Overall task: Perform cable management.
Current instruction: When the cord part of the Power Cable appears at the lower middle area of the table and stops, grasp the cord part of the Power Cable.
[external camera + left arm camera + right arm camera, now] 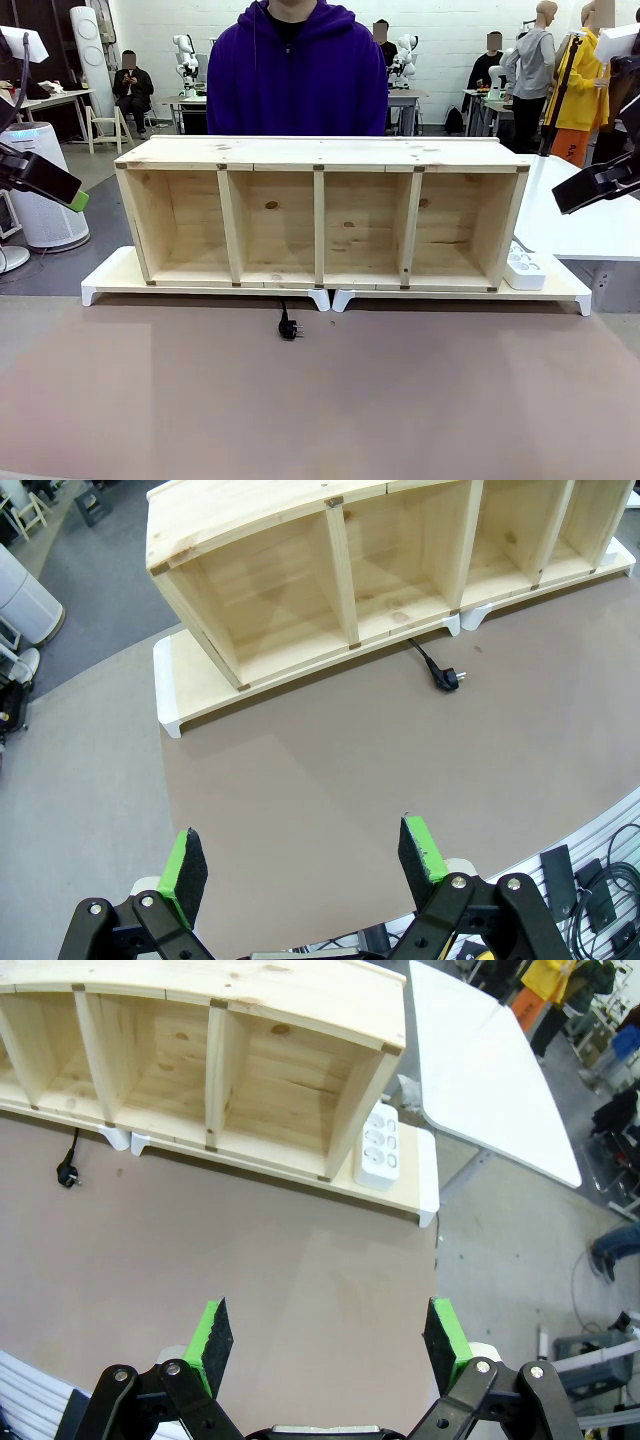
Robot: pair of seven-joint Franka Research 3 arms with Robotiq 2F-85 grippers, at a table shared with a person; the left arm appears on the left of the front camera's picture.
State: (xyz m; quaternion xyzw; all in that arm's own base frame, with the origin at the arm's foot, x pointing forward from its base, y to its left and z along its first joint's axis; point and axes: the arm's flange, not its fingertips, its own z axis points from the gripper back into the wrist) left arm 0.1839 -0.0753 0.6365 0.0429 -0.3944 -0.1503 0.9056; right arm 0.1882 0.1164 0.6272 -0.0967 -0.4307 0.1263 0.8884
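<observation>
Evidently the approach step: left gripper [300, 865] and right gripper [330, 1335] both hang released, holding nothing. Well ahead of the left gripper, slightly to one side, the cable [438, 670] (plug end only) pokes from under the wooden shelf [250, 510]; next probably calls for descending onto it.

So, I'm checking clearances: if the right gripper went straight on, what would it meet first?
The right gripper would likely meet the bare brown tabletop, short of the wooden shelf; depth is unclear.
</observation>
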